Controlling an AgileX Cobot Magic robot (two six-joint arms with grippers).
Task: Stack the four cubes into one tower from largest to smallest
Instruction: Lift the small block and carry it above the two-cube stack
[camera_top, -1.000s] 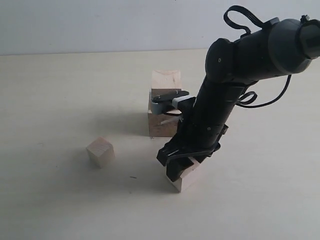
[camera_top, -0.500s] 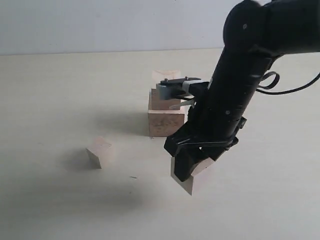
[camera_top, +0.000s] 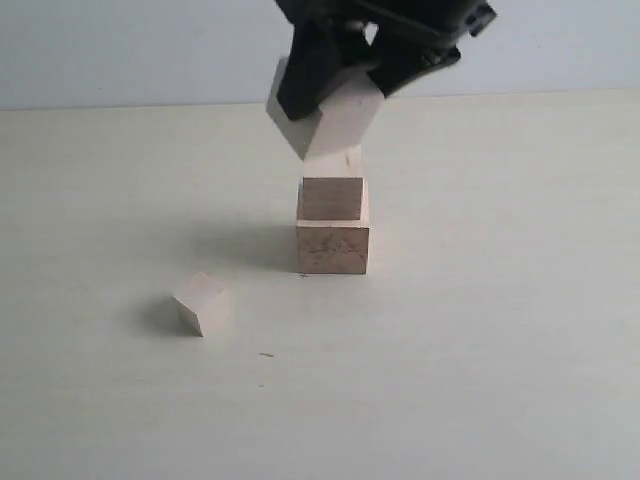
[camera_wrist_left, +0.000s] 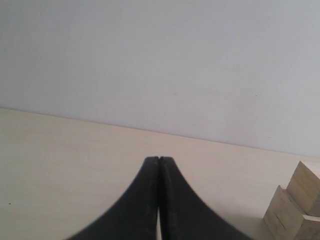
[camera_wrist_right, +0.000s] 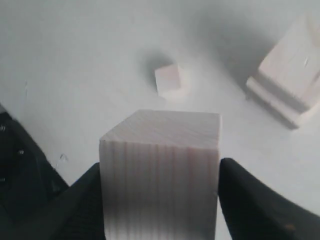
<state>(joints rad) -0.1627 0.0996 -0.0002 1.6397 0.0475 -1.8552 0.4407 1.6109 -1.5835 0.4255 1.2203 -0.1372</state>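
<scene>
A two-cube tower stands mid-table: the largest cube (camera_top: 332, 250), with dark grain smudges, carries the second cube (camera_top: 331, 198). My right gripper (camera_top: 340, 95) hangs high in front of it, shut on the third cube (camera_top: 325, 118), which is tilted. In the right wrist view this held cube (camera_wrist_right: 160, 175) fills the space between the black fingers (camera_wrist_right: 240, 200), with the tower (camera_wrist_right: 292, 85) and the smallest cube (camera_wrist_right: 168, 80) on the table beyond. The smallest cube (camera_top: 200, 303) lies alone at front left. My left gripper (camera_wrist_left: 159, 161) is shut on nothing, high over the table, the tower (camera_wrist_left: 292, 210) off to its side.
The pale tabletop (camera_top: 500, 350) runs back to a light wall (camera_top: 120, 50). The right arm's dark body (camera_top: 400, 20) crosses the top of the exterior view. The left arm is out of the exterior view.
My right gripper has lifted the third cube off the table in front of the tower and carried it almost straight up, still in front of the tower. The smallest cube and the tower have not moved.
</scene>
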